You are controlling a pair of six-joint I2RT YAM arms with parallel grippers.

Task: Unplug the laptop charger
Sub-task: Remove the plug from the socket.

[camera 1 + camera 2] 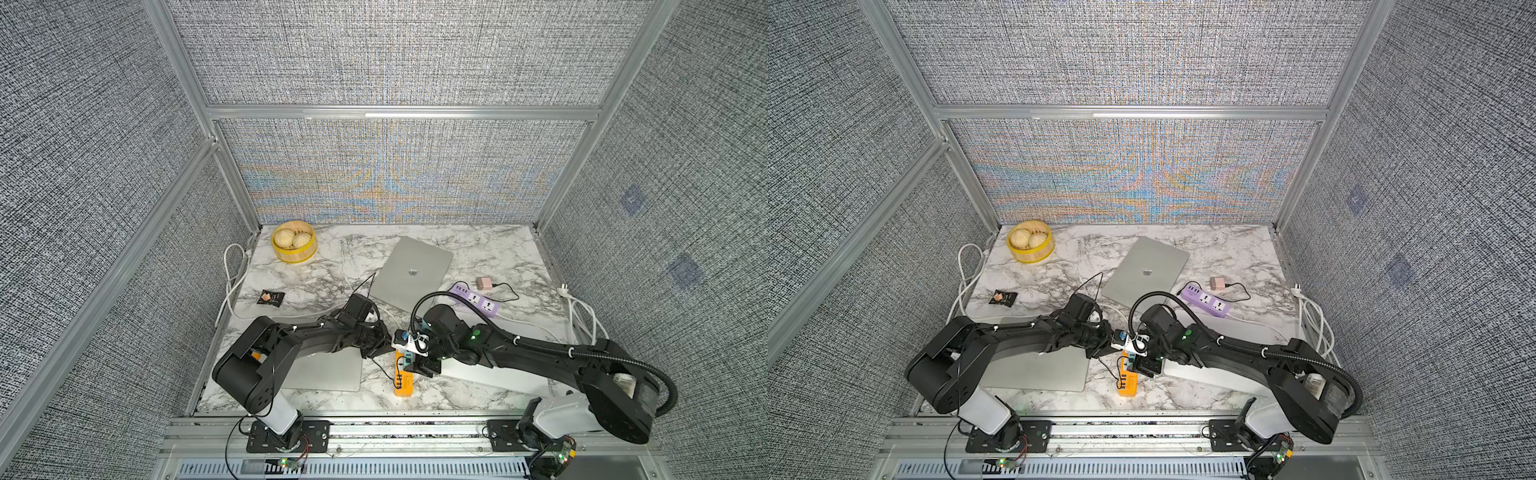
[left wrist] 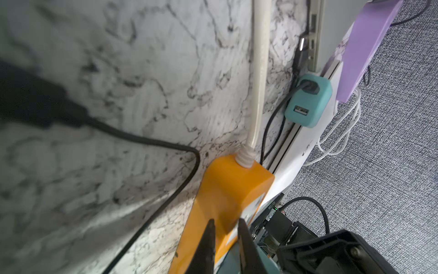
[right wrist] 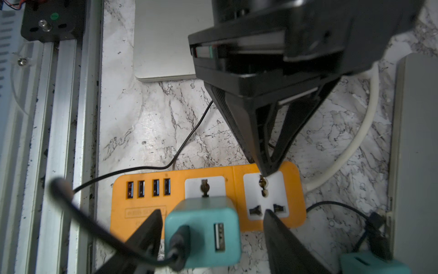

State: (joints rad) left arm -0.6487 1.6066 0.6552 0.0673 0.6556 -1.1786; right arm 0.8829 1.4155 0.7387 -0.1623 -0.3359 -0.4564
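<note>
A teal laptop charger (image 3: pixel 203 232) is plugged into the middle socket of an orange power strip (image 3: pixel 294 189), and a black cable leaves its face. My right gripper (image 3: pixel 212 213) is open around the charger. One of its fingers is close against one side, and a gap shows at the other finger. My left gripper (image 3: pixel 266 169) is slightly open, and its tips rest on the strip's top by the end socket. In the left wrist view those tips (image 2: pixel 226 223) sit over the strip (image 2: pixel 227 189). In both top views the two grippers meet above the strip (image 1: pixel 404 384) (image 1: pixel 1127 384).
A second teal charger (image 2: pixel 308 99) stands by a laptop edge with a black cable into its port. Closed laptops lie at the back (image 1: pixel 411 274) and under each arm (image 1: pixel 324 370) (image 1: pixel 498 370). A purple strip (image 1: pixel 476 299), a pink adapter (image 1: pixel 483 283), a bun steamer (image 1: pixel 294 247) and white cables (image 1: pixel 582 311) are also on the table.
</note>
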